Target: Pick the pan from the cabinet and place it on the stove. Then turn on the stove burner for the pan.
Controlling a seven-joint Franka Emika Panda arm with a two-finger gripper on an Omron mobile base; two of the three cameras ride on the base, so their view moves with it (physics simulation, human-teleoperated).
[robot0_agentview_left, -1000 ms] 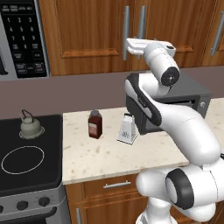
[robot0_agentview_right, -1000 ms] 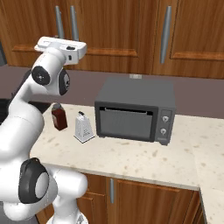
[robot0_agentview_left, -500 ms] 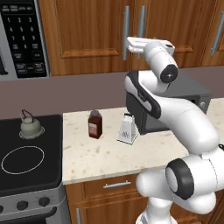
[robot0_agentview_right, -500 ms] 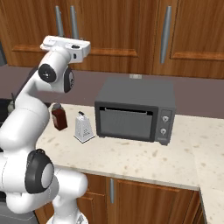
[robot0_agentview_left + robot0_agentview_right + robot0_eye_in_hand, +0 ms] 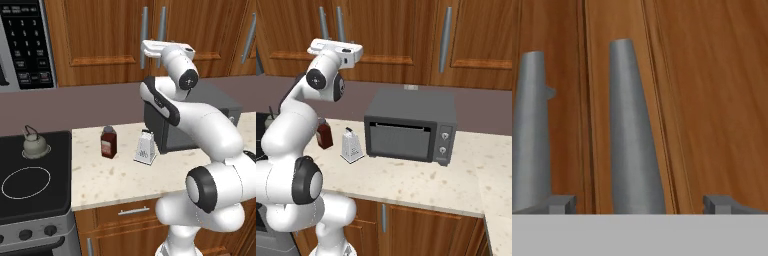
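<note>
We see the arm (image 5: 200,120) raised high, its hand level with the cabinet (image 5: 115,35) doors and pointing at them. In the hand view the gripper (image 5: 639,204) looks straight at the wood from close by, and its two tips stand wide apart. One silver handle (image 5: 634,135) lies between the tips, nearer the left one, and a second handle (image 5: 531,130) runs at that view's left edge; we cannot tell whether either tip touches a bar. In the left base view the hand sits just in front of the pair of handles (image 5: 152,30) where the two doors meet.

The doors are closed, so the pan, if it is inside, is hidden from us.

Below and to the left we see the stove (image 5: 50,200), with a large white burner (image 5: 26,182) ring drawn on its black glass and round knobs (image 5: 35,232) along the steel front. A small kettle (image 5: 35,146) stands behind the ring, well apart from it. A microwave (image 5: 22,45) hangs above the stove.

On the counter (image 5: 110,180) a dark red bottle (image 5: 108,142) stands near the stove's edge, and a grater (image 5: 145,148) stands just beside it on the right. Right of the grater sits a toaster oven (image 5: 411,127), with two knobs on its front, against the back wall.
</note>
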